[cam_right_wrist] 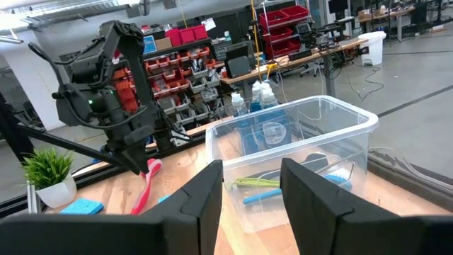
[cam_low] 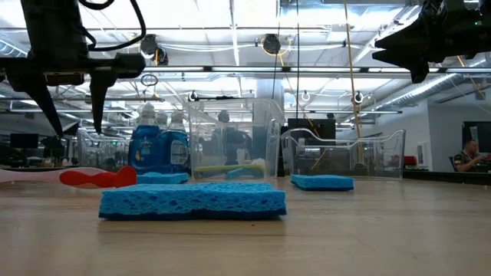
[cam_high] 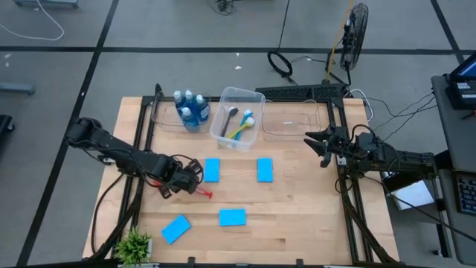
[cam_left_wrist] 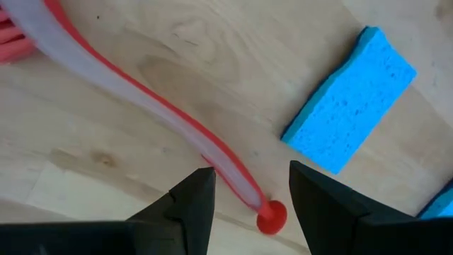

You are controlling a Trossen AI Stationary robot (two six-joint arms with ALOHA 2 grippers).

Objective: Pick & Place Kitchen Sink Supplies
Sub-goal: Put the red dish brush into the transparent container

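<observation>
A red long-handled brush (cam_left_wrist: 177, 120) lies flat on the wooden table, its handle end (cam_high: 205, 193) pointing right. My left gripper (cam_high: 187, 177) hangs open just above that handle, whose tip shows between the fingers (cam_left_wrist: 191, 212); the low view shows the brush (cam_low: 96, 178) on the table under the fingertips. Several blue sponges (cam_high: 211, 170) (cam_high: 265, 170) (cam_high: 232, 217) lie scattered on the table. Blue soap bottles (cam_high: 192, 109) stand in the left clear bin. Yellow-green and blue brushes (cam_high: 242, 125) lie in the middle bin. My right gripper (cam_high: 321, 146) waits open and raised at the right edge.
Three clear bins stand in a row at the back: left (cam_high: 160, 112), middle (cam_high: 253, 97), right (cam_high: 294, 119). A small potted plant (cam_high: 134, 244) sits at the front left corner. Dark frame rails (cam_high: 349, 208) run along both table sides.
</observation>
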